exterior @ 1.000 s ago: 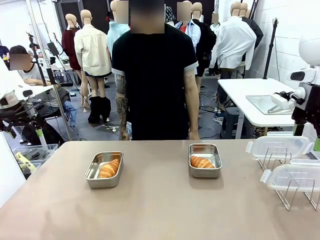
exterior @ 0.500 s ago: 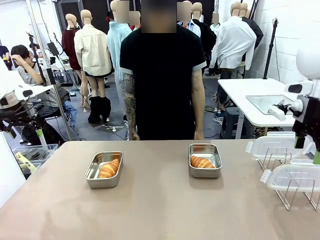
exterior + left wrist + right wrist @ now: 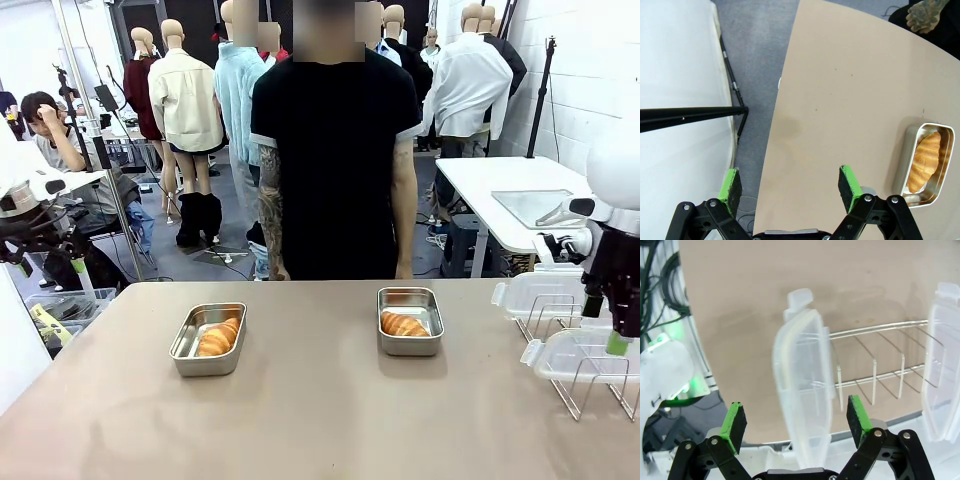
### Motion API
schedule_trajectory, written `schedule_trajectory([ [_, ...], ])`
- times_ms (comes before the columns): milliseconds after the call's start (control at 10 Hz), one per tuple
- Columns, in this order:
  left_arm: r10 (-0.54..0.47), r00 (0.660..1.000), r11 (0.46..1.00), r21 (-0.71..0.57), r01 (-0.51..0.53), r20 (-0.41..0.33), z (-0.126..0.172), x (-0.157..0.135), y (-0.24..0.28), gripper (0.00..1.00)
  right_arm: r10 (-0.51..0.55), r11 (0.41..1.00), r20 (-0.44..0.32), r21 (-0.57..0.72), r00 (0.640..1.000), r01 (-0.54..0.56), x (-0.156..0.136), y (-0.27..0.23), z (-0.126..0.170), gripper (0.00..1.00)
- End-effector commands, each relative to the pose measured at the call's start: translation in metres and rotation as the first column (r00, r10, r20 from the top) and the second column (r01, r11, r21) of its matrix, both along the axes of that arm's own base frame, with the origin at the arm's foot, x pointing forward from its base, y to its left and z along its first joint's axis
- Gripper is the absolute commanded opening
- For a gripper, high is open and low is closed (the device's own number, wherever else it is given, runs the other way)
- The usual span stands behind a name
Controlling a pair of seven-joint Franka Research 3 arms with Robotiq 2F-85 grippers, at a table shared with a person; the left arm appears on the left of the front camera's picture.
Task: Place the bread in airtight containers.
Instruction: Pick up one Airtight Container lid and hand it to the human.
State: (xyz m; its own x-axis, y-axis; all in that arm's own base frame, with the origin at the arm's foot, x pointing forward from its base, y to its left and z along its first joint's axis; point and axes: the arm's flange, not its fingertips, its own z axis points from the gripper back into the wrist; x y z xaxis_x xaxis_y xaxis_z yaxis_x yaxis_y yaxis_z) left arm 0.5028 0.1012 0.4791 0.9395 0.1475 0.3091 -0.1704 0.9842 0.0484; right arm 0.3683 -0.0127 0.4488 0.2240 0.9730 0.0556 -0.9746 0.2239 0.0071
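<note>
Now | croissants (image 3: 217, 338): golden-brown, ridged, one per shiny steel tin (image 3: 183, 346) | left gripper (image 3: 790, 181), right gripper (image 3: 796, 416): spread apart, empty

shiny steel tins (image 3: 205, 367), flaky ridged croissants (image 3: 217, 338), clear glossy plastic lids (image 3: 550, 293), thin metal wire rack (image 3: 873, 374), smooth matt tabletop (image 3: 320, 420)

Seeing the left pincer (image 3: 790, 182) gaping wide, green pads (image 3: 731, 184) well apart, gripping nothing. Same deal with the right pincer (image 3: 796, 415), pointing straight down off its white arm (image 3: 615, 165).
</note>
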Motion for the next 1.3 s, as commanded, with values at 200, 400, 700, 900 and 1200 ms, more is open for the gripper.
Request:
schedule_trajectory([
  [200, 0.005, 1.0, 1.0, 0.009, -0.005, 0.0, 0.0, -0.002, 0.0, 1.0, -0.044, 0.999, 0.01, -0.019, 0.999, 0.044, 0.016, 0.002, -0.023, 1.0],
  [400, 0.005, 1.0, 1.0, 0.009, -0.005, 0.0, 0.0, -0.002, 0.0, 1.0, -0.053, 0.996, 0.019, -0.077, 0.998, 0.054, 0.025, -0.003, -0.034, 1.0],
  [700, 0.005, 1.0, 1.0, 0.009, -0.005, 0.0, 0.0, -0.002, 0.0, 1.0, -0.045, 0.994, 0.025, -0.099, 0.999, 0.047, 0.031, -0.011, -0.037, 0.86],
  [900, 0.005, 1.0, 1.0, 0.009, -0.005, 0.0, 0.0, -0.002, 0.0, 1.0, -0.041, 0.995, 0.021, -0.093, 0.999, 0.043, 0.033, -0.012, -0.036, 0.47],
  [1200, 0.005, 1.0, 1.0, 0.009, -0.005, 0.0, 0.0, -0.002, 0.0, 1.0, -0.043, 0.996, 0.011, -0.081, 0.999, 0.044, 0.036, -0.012, -0.035, 0.0],
])
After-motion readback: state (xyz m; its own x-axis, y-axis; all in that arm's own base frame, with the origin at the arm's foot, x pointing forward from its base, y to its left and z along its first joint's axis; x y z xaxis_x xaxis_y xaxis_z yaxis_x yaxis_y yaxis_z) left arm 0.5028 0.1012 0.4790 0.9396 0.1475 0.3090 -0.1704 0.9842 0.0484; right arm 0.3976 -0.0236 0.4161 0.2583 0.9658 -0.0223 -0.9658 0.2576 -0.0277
